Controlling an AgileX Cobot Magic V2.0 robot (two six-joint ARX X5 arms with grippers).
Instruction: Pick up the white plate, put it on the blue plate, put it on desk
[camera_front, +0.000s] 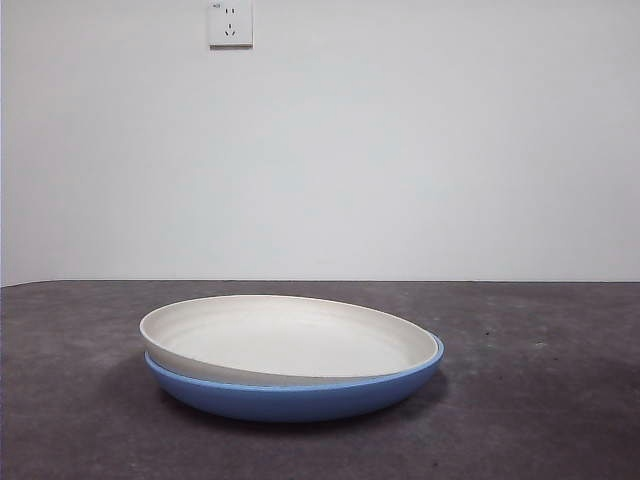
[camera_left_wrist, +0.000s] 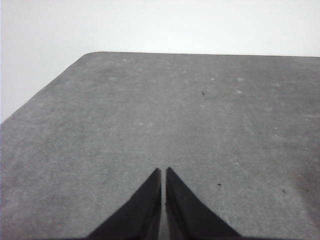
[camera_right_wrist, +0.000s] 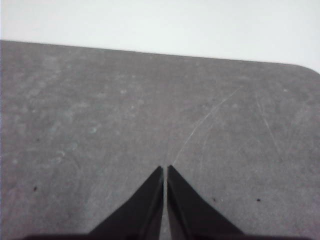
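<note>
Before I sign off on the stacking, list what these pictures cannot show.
- Blue plate, front view: its inside is hidden by the white plate lying in it, tilted.
- Both plates: absent from both wrist views, which show only the desk.
- Left pincer and right pincer: both shut; neither appears in the front view, so their place relative to the plates cannot be told.

A bare test room or lab is suggested: a plain white wall (camera_front: 400, 150), one socket (camera_front: 230, 23), a speckled desk (camera_front: 540, 400).

Desk (camera_front: 560, 400) lies bare all round stacked plates (camera_front: 290, 350); probably free overhead.
</note>
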